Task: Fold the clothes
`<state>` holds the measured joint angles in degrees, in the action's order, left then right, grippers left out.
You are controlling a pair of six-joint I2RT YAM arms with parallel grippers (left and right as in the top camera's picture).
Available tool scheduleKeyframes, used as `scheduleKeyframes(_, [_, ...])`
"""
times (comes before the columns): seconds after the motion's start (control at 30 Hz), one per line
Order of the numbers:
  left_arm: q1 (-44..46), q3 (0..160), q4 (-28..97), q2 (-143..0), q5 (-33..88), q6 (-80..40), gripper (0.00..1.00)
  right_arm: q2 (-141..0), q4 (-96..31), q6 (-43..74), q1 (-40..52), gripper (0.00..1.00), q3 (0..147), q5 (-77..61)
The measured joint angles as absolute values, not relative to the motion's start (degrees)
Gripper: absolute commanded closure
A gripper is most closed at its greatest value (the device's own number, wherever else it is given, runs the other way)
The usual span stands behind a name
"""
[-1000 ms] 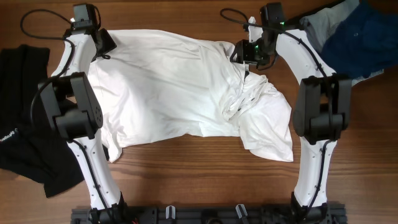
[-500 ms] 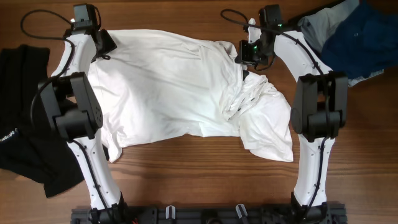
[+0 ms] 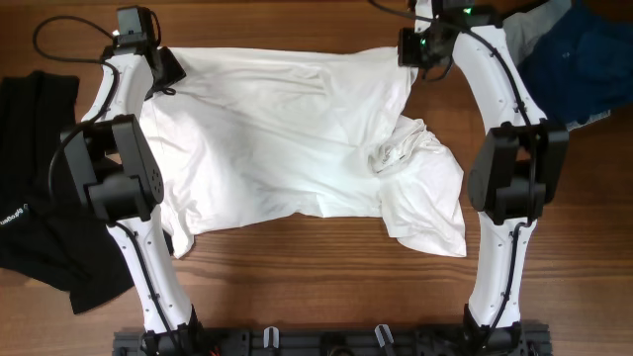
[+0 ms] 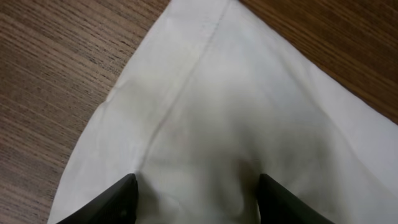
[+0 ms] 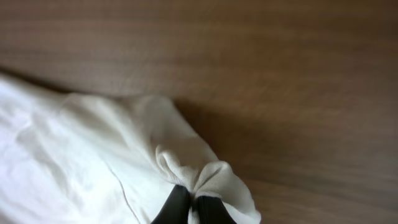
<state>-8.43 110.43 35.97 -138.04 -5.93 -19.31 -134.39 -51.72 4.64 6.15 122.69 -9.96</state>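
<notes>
Mostly cropped, left gripper (image 4: 196,194) gapes wide over the T-shirt (image 4: 249,106); right gripper (image 5: 192,206) pinches its edge.

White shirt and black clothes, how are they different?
The white T-shirt is spread out in the middle; the black garment lies off at the left side. The right end effector pinches the white T-shirt's corner; no end effector holds the black garment. Both are soft clothes on the wooden table.
</notes>
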Motion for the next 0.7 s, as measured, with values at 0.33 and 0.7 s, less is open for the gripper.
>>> scheduleKeyframes(0.33, [-8.4,110.4,37.0,-138.0,-5.9,-19.3,0.39,-134.4,-42.0,-0.4,4.6,0.96,129.3,-1.3])
scheduleKeyframes(0.7, [-8.4,110.4,37.1,-138.0,-5.9,-19.3,0.39,-134.4,-29.8,-11.0,4.2,0.96,129.9,0.8])
